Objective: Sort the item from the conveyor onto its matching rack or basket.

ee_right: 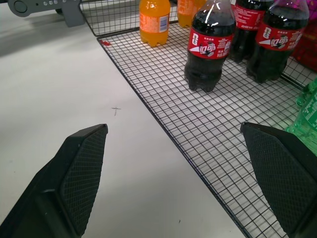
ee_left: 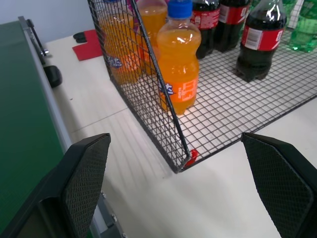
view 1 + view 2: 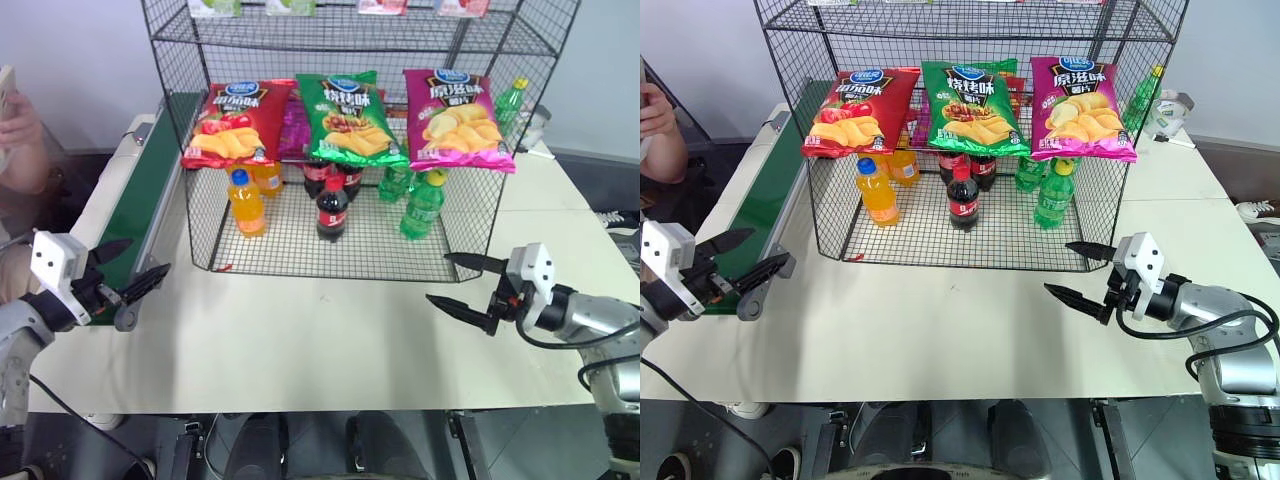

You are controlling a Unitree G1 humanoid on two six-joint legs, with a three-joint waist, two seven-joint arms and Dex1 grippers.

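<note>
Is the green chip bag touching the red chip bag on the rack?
Apart. In the right eye view, a gap shows between the green bag and the red bag on the rack.

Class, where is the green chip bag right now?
In the head views, the green chip bag lies on the black wire rack, between the red chip bag and the magenta chip bag.

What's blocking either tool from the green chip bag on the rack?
Nothing visible. The green chip bag lies on the rack's middle tier, at the open front, between the red bag and the magenta bag. The left tool and the right tool hover open over the table; bottles stand on the tier below.
</note>
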